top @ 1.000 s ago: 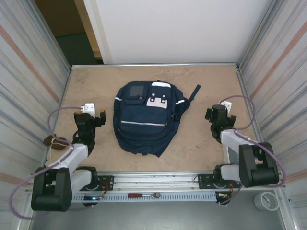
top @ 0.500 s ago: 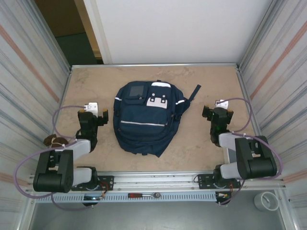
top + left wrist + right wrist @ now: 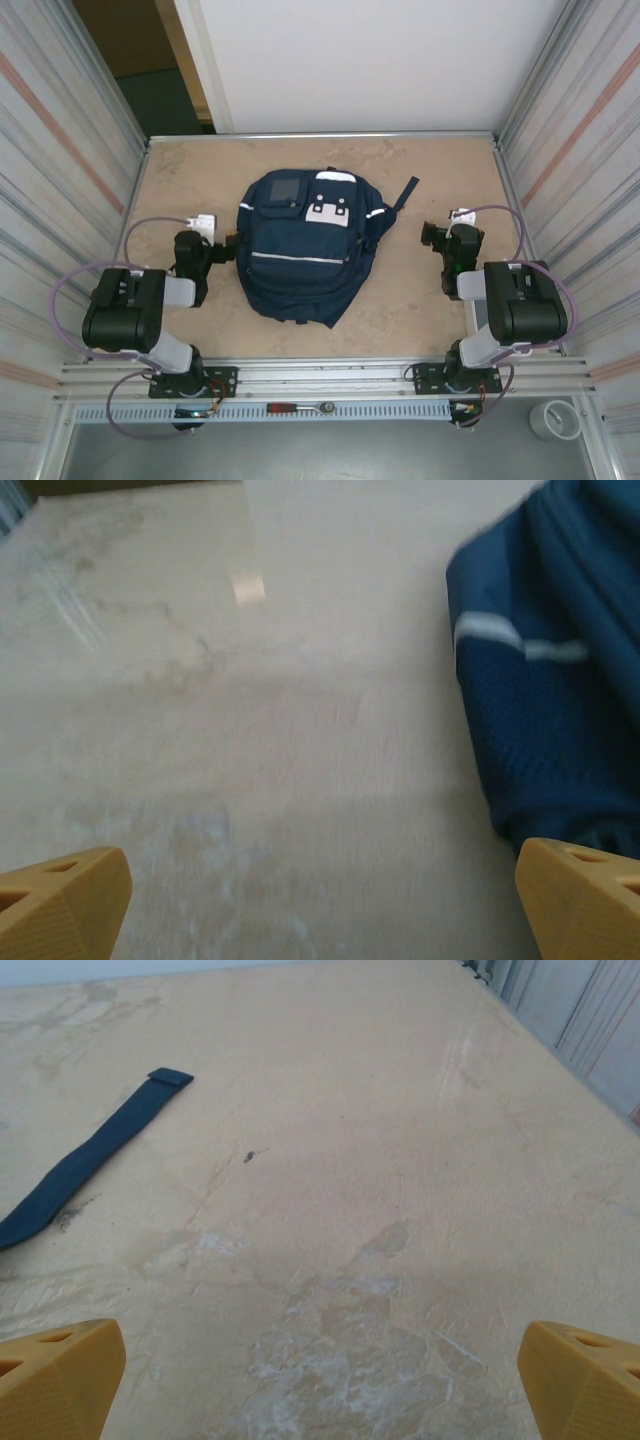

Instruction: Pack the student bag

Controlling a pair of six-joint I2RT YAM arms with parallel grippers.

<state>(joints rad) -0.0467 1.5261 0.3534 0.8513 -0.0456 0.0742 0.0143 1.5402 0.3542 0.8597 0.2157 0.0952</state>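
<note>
Navy student bag (image 3: 305, 250) between left gripper (image 3: 320, 895), right gripper (image 3: 320, 1375) — both parted.

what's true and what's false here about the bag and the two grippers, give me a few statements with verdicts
1. The student bag lies on the table between the two arms. True.
2. The left gripper is shut on the bag. False: it is open, with the bag beside it.
3. A strap lies flat on the table. True.
4. The right gripper holds that strap. False: it is open and the strap lies apart from it.
</note>
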